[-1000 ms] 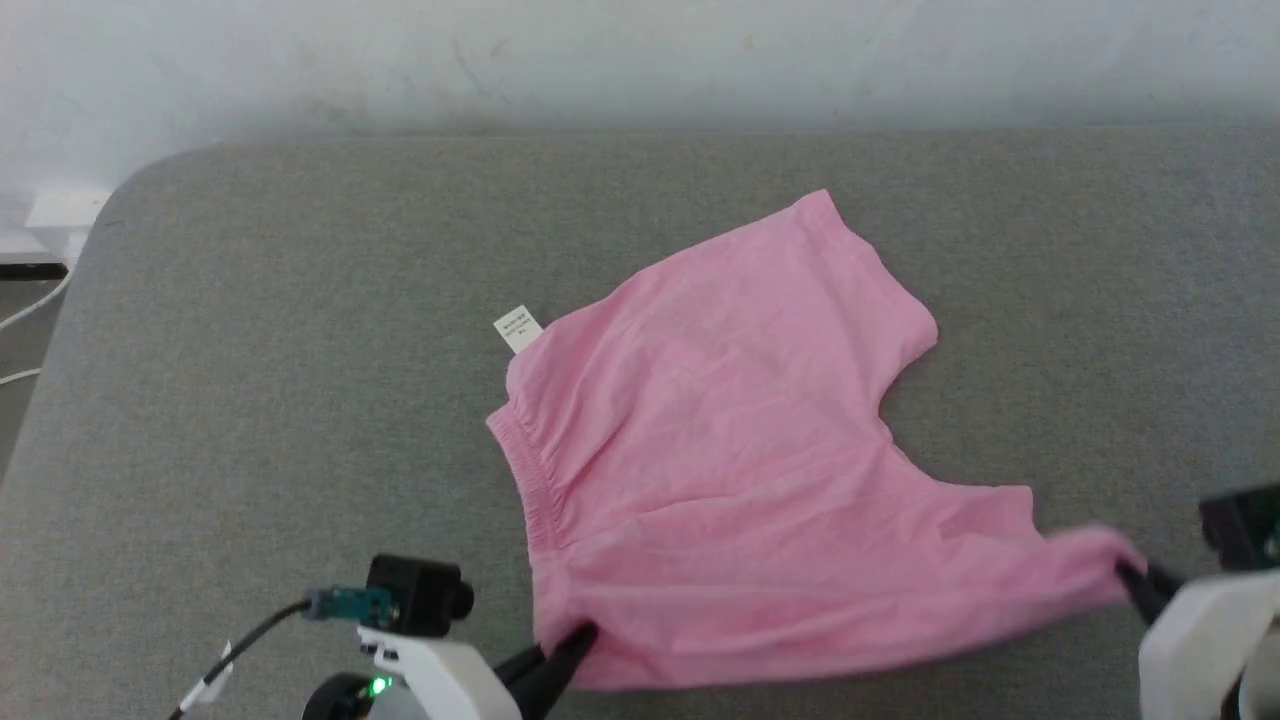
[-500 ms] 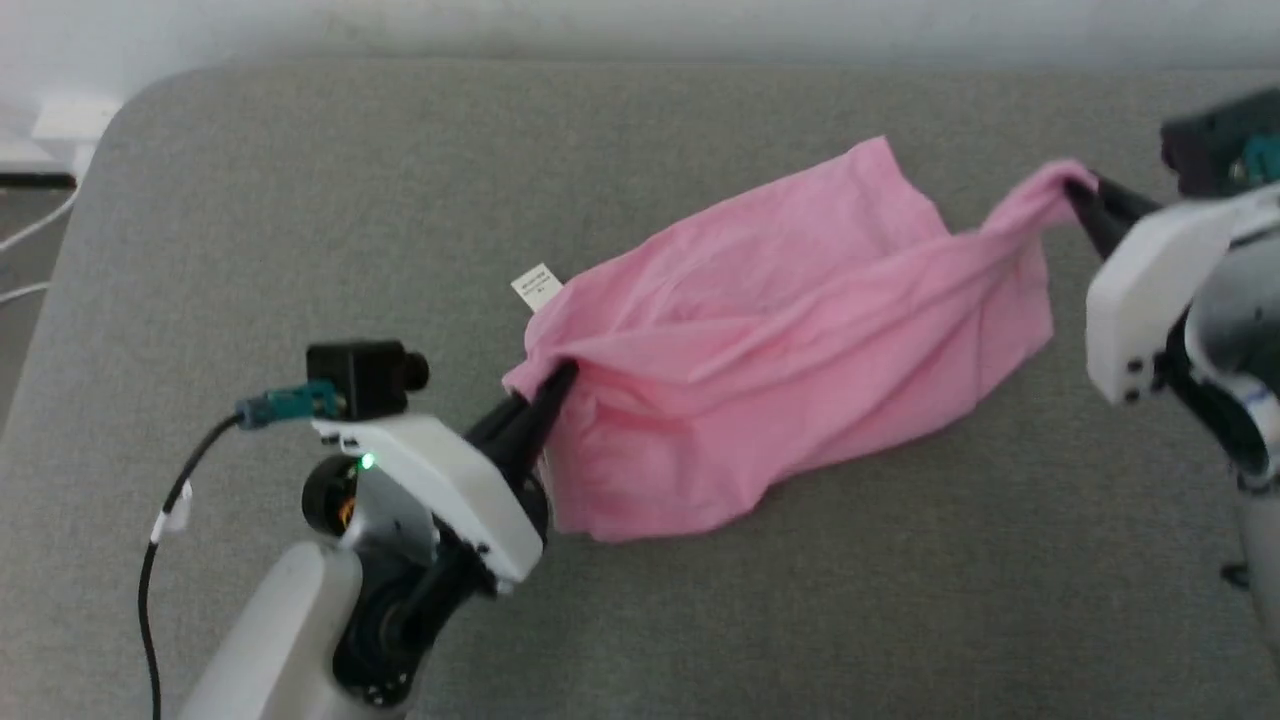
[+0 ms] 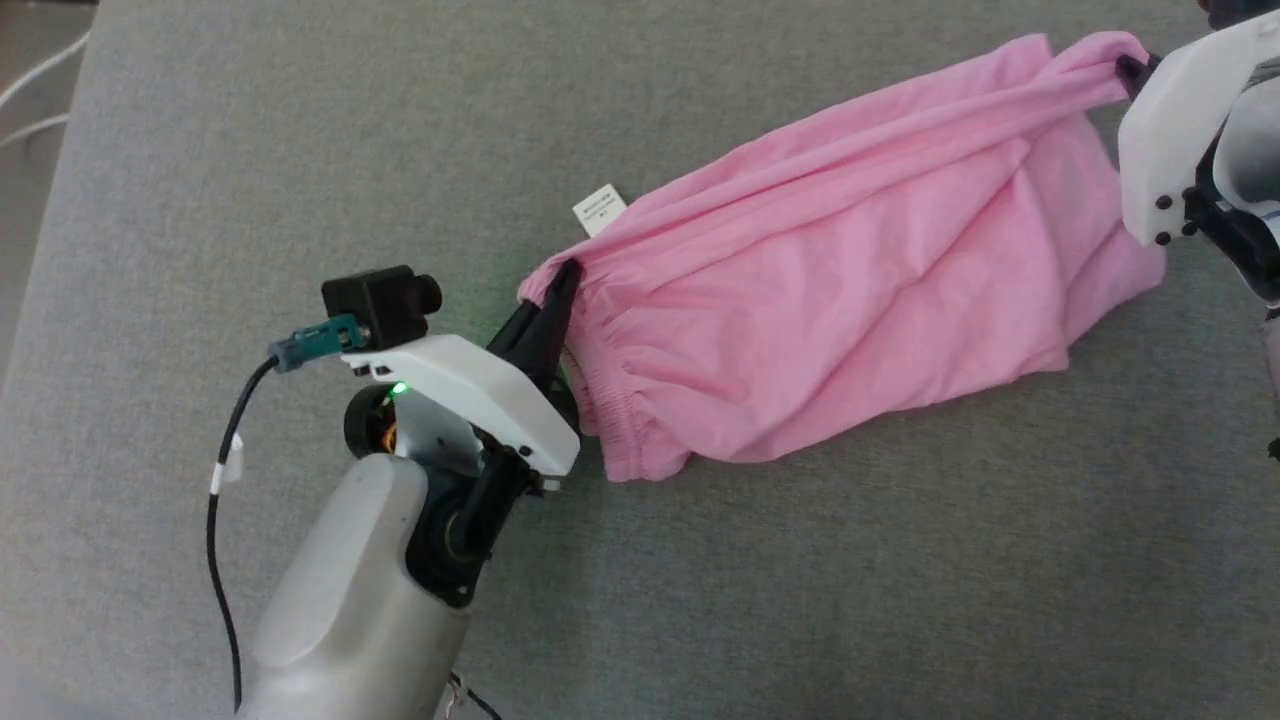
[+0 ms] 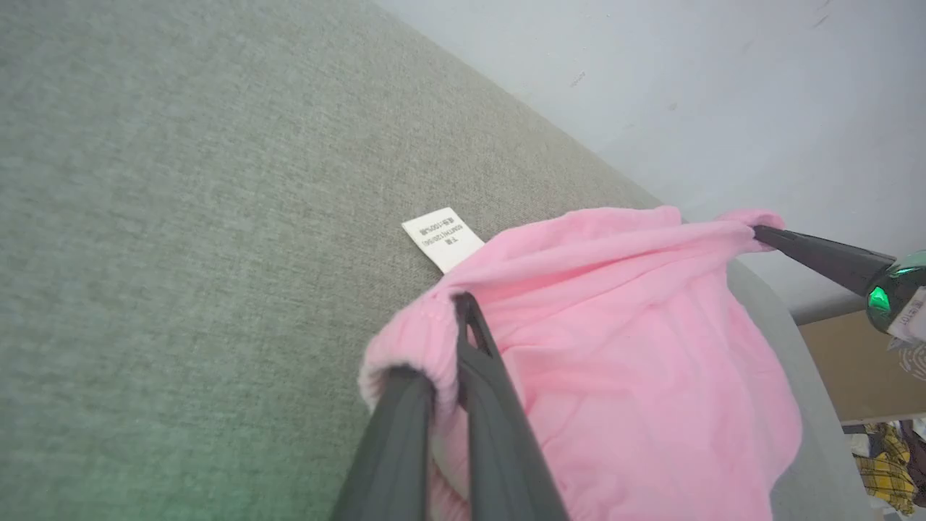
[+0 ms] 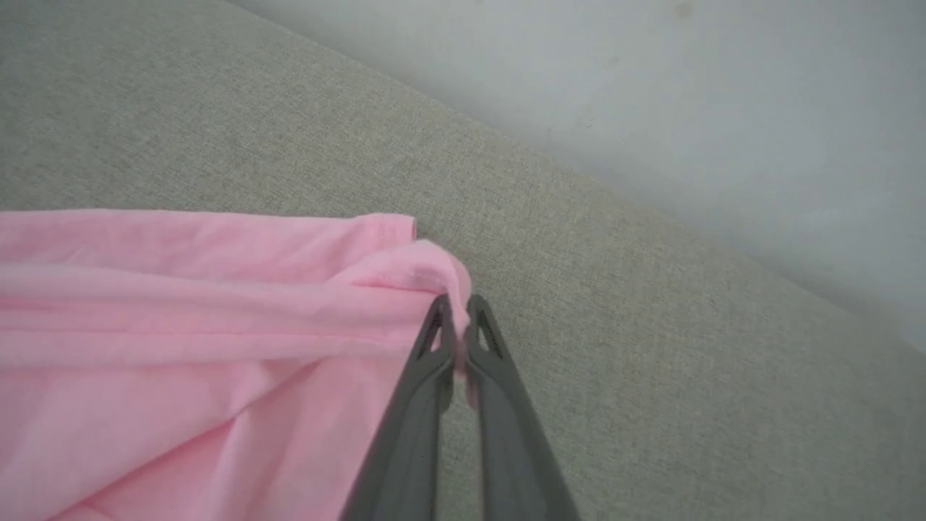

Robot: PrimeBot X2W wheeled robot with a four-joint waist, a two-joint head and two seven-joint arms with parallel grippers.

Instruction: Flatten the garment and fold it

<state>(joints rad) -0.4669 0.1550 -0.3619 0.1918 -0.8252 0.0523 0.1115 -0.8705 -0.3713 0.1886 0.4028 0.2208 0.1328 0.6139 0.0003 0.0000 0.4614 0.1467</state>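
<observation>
The garment [image 3: 830,290], pink shorts with a gathered waistband, hangs stretched between both grippers above the grey cushion, its lower part drooping onto the surface. My left gripper [image 3: 562,275] is shut on the waistband corner, near the white label [image 3: 599,209]. The left wrist view shows that pinch [image 4: 463,307] with the garment [image 4: 636,362] sagging beyond it. My right gripper [image 3: 1128,70] is shut on a leg-hem corner at the top right. In the right wrist view its tips [image 5: 457,307] clamp a fold of the garment [image 5: 181,325].
The grey fabric cushion [image 3: 300,150] spreads under everything, its left edge near white cables [image 3: 40,90] on the floor. A pale wall [image 5: 651,87] runs behind the cushion's far edge. Clutter [image 4: 886,456] lies past the cushion's end in the left wrist view.
Both grippers have carried the near edge of the garment toward the far side, folding it over. The head camera has tilted down, shifting the whole picture.
</observation>
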